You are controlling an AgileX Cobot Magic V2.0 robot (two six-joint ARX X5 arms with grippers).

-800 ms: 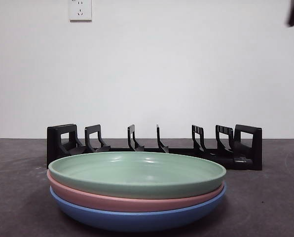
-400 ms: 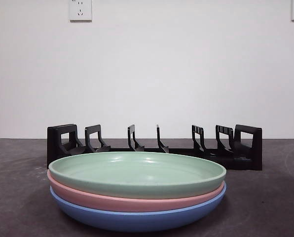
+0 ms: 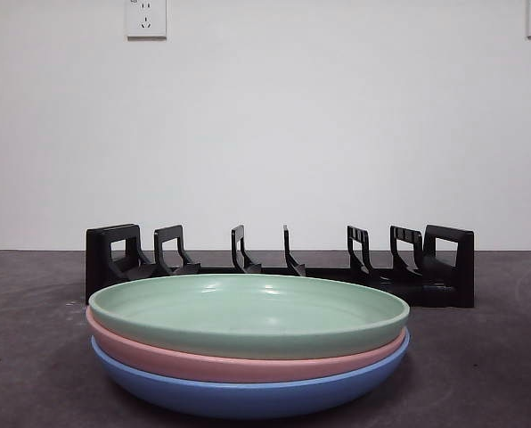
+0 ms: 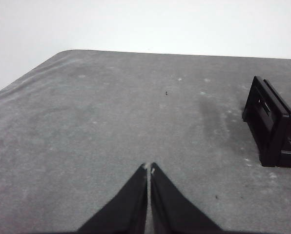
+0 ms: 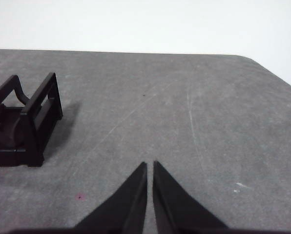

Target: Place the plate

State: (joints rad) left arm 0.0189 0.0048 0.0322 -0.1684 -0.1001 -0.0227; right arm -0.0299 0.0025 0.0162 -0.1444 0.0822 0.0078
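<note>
The grey desk [image 3: 479, 374] carries a black rack [image 3: 279, 263] running crosswise at the back. In front of it lies a flat stack: green plate [image 3: 248, 308] on pink plate [image 3: 159, 357] on blue plate [image 3: 248, 397]. The left claw [image 4: 149, 168] and right claw [image 5: 150, 165] hover over bare desk, each pinched closed and holding nothing.

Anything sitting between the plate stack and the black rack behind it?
No. The front view shows only bare grey table between the green plate topping the stack and the black rack.
</note>
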